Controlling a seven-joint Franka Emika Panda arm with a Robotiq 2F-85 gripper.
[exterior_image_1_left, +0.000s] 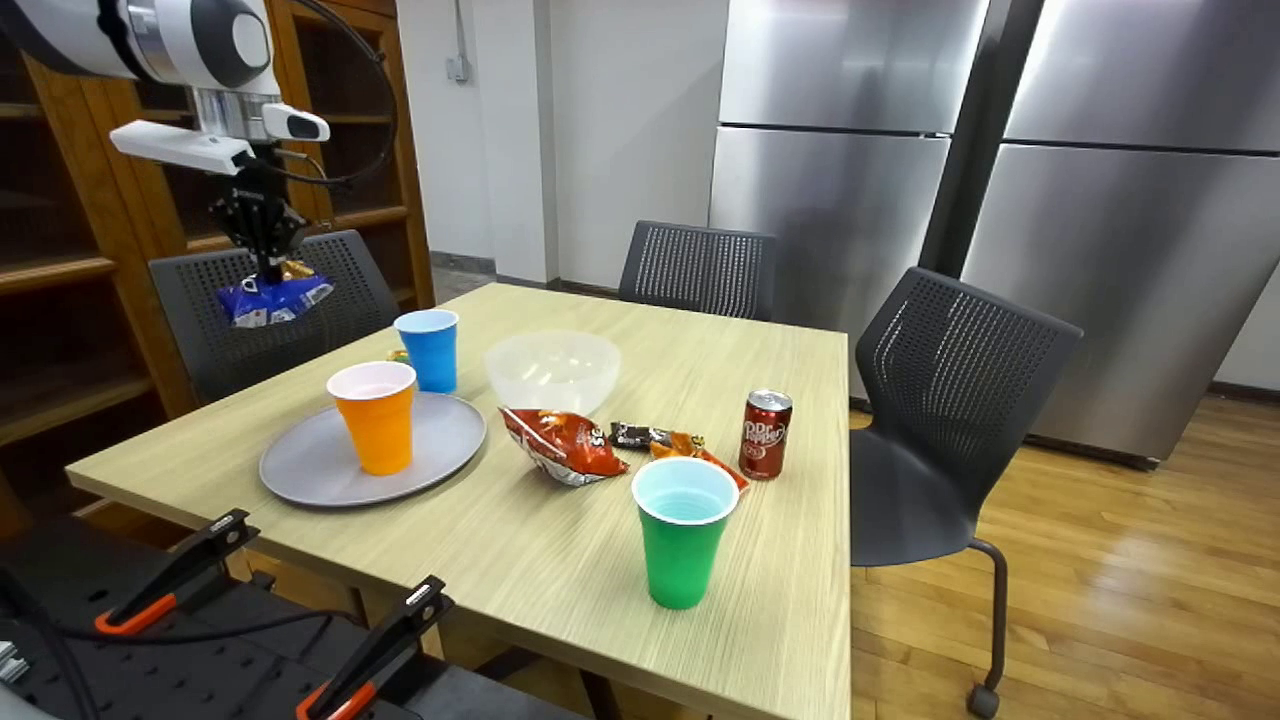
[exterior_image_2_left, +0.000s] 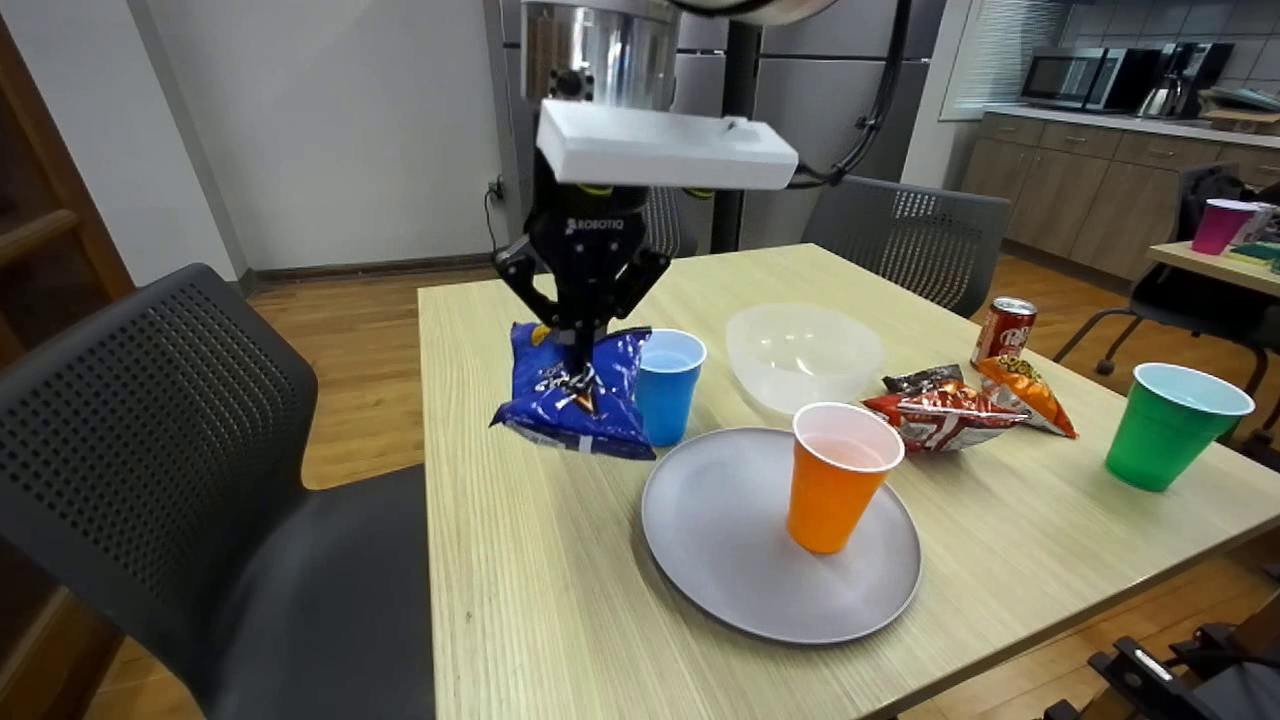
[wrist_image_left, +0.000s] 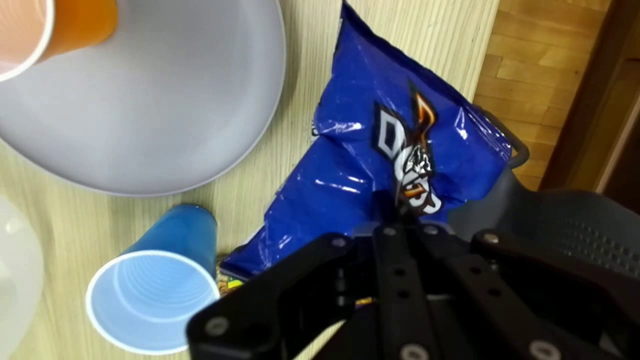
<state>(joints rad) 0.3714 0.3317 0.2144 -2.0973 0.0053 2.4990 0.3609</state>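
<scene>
A black pincer (exterior_image_2_left: 578, 362) grips a crumpled blue Doritos bag (exterior_image_2_left: 622, 408) in midair, near the edge of the pale wooden table (exterior_image_2_left: 530, 610) and a dark chair (exterior_image_2_left: 150, 400). Close by stands a blue cup (exterior_image_2_left: 668, 392), beside what looks to me like a small packet (wrist_image_left: 231, 282), mostly hidden. An orange cup (exterior_image_2_left: 838, 490) stands on a gray plate (exterior_image_2_left: 720, 560); beyond sit a translucent bowl (exterior_image_2_left: 795, 350), a red snack bag (exterior_image_1_left: 565, 445), a Dr Pepper can (exterior_image_1_left: 767, 437) and a green cup (exterior_image_1_left: 683, 555).

One blue chip bag (wrist_image_left: 360, 155), four cups (exterior_image_2_left: 838, 495), one plate (exterior_image_2_left: 720, 545), one bowl (exterior_image_2_left: 802, 360), one can (exterior_image_2_left: 1003, 332)
</scene>
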